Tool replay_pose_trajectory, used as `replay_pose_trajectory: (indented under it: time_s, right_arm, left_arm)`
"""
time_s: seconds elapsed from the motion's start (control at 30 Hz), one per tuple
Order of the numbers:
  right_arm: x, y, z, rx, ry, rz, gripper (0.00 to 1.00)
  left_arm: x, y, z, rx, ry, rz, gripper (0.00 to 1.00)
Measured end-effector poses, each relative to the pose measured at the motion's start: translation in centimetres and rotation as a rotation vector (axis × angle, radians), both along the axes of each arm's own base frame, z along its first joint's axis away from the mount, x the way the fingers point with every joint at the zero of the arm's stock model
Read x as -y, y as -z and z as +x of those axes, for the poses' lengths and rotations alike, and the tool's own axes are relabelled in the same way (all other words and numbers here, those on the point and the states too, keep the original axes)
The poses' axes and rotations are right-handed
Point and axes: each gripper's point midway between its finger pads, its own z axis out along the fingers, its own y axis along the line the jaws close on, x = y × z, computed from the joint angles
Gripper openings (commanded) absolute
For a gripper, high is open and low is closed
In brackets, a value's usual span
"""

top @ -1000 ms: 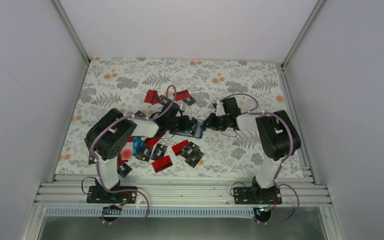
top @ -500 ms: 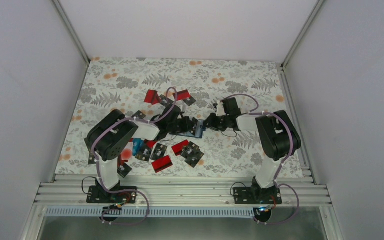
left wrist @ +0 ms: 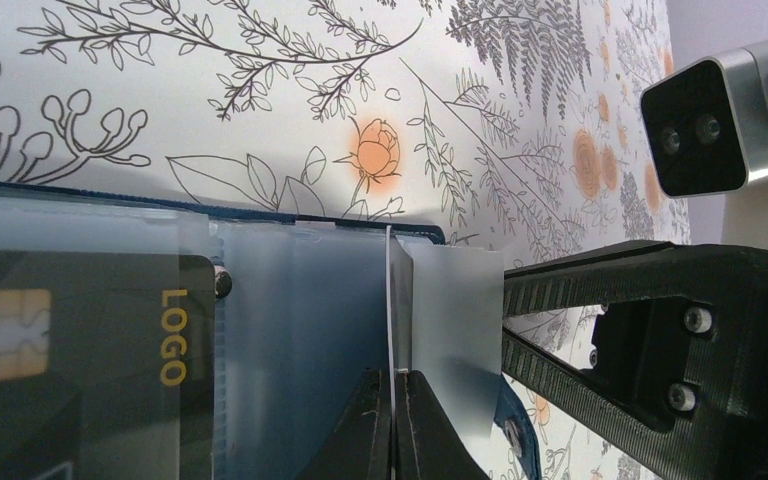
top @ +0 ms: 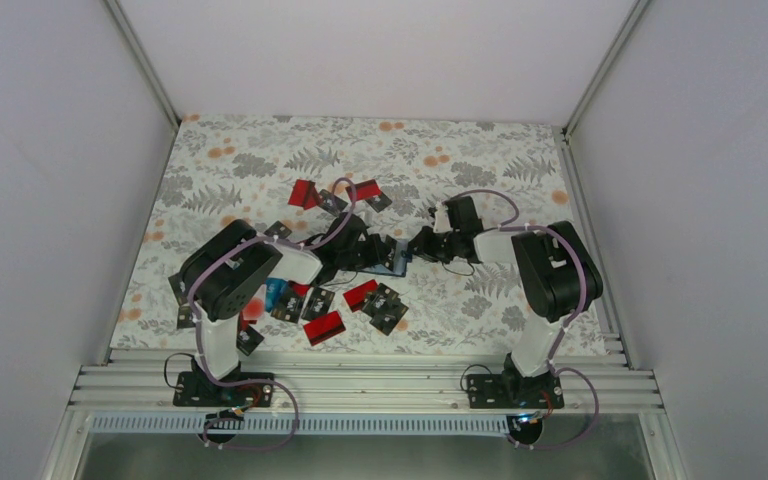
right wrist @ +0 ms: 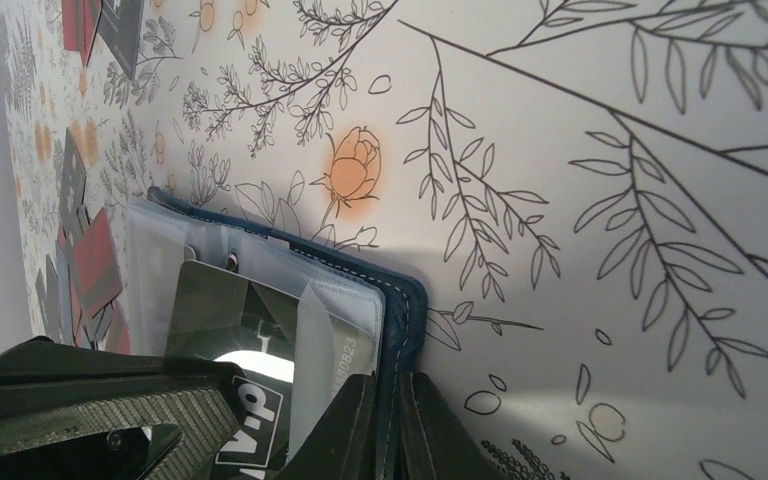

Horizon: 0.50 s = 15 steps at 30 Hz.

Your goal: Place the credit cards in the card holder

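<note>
Holder (top: 388, 256) open and flat at mid counter (top: 480, 160), between the two arms, clear sleeves facing up. Left jaws closed tight on a thin leaf (left wrist: 392, 310) of the holder, seen edge-on in the left wrist view, with fingertips (left wrist: 365, 430) pressed together around it. Right jaws narrow, pinching the holder's navy rim (right wrist: 407, 300), stitched, on the side toward the right arm. Black card (left wrist: 80, 340) with gold "LOGO" and a chip, lodged under clear plastic at the left of the left wrist view. Dark card (right wrist: 230, 310) under a sleeve in the right wrist view as well; same one or not, cannot tell. Loose cards (top: 325, 327) scattered on the counter on the near side of the holder, mostly black, some red with a black end, overlapping in places. Two more red cards (top: 303, 192) lying beyond the holder. Teal card (top: 276, 292) just beside the left arm, partly hidden by it. Right wrist camera (left wrist: 705, 125) at upper right in the left wrist view, above the black right fingers (left wrist: 600, 285) reaching in to the holder's edge.
</note>
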Motion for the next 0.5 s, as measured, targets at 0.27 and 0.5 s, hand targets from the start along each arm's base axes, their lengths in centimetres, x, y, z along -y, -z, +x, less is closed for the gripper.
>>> replay_pose_trajectory:
  time_s: [0.27, 0.5]
  right_arm:
    - [0.4, 0.0, 0.0, -0.005, 0.022, 0.004, 0.10]
    - [0.4, 0.0, 0.0, -0.006, 0.028, 0.007, 0.09]
  left_arm:
    - [0.5, 0.5, 0.1, 0.003, -0.016, 0.016, 0.17]
    - [1.9, 0.3, -0.6, 0.007, 0.006, 0.014, 0.33]
